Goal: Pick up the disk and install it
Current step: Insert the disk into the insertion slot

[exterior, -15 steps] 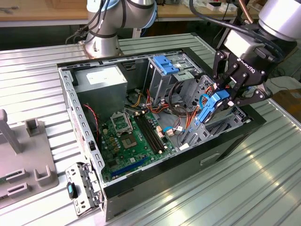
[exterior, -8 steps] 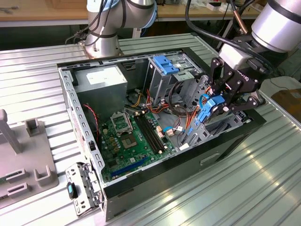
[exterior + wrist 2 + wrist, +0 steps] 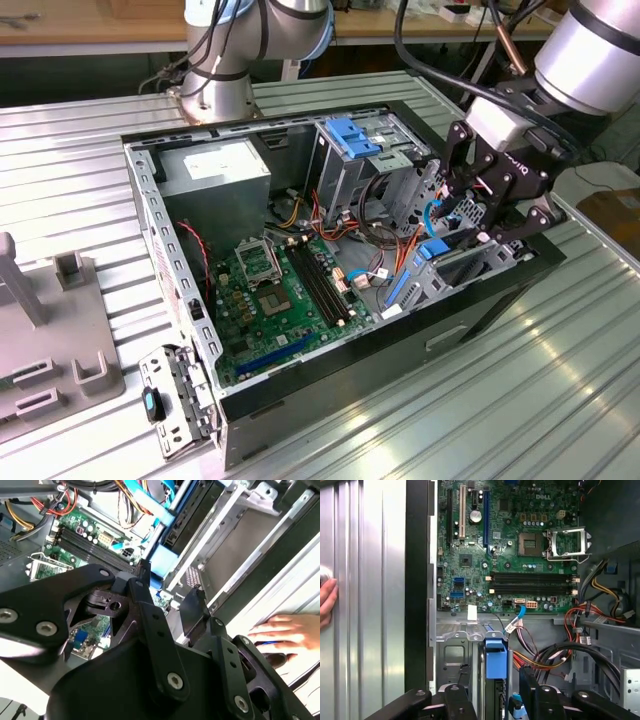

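Table (image 3: 520, 400) lies nearest, ribbed metal, and a person's hand (image 3: 285, 632) rests on it just beside the case (image 3: 330, 375), so mind that side. At the case's right end in the exterior view, the disk (image 3: 495, 660) stands on edge in its bay, its long axis along the near wall. Your gripper (image 3: 495, 676) hangs directly over it, jaws apart, straddling its upper edge with room either side.

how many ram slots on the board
4 slots, side by side in one bank on the board, between the cpu socket and the cables; none seem hidden.
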Motion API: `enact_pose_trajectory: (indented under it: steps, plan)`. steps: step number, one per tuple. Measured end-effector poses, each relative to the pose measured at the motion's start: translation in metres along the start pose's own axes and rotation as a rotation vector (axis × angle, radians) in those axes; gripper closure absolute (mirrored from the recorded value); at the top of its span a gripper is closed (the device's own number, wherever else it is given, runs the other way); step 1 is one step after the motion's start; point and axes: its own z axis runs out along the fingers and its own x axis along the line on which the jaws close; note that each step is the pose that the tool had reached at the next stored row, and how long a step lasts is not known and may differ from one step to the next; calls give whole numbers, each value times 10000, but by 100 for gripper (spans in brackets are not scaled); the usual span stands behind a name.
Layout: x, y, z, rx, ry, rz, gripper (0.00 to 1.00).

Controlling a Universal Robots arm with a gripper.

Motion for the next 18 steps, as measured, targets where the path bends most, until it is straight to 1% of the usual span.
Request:
enact_pose_trajectory:
  steps: [3, 4, 8, 9, 12, 13, 14, 16, 18]
  plan:
    - [-14, -175, -4, 0, 0, 0, 49]
    - [-23, -249, -5, -1, 1, 0, 49]
    - [-23, -256, -5, 0, 1, 0, 49]
    - [-23, -256, 2, 0, -2, -1, 49]
    - [-34, -240, 54, 1, -17, -16, 49]
    - [-35, -240, 56, 1, -13, -16, 49]
    - [-42, -240, 76, 1, -14, -16, 49]
    - [-97, -240, 101, 1, -17, -16, 49]
    - [-103, -240, 103, 1, -16, -15, 49]
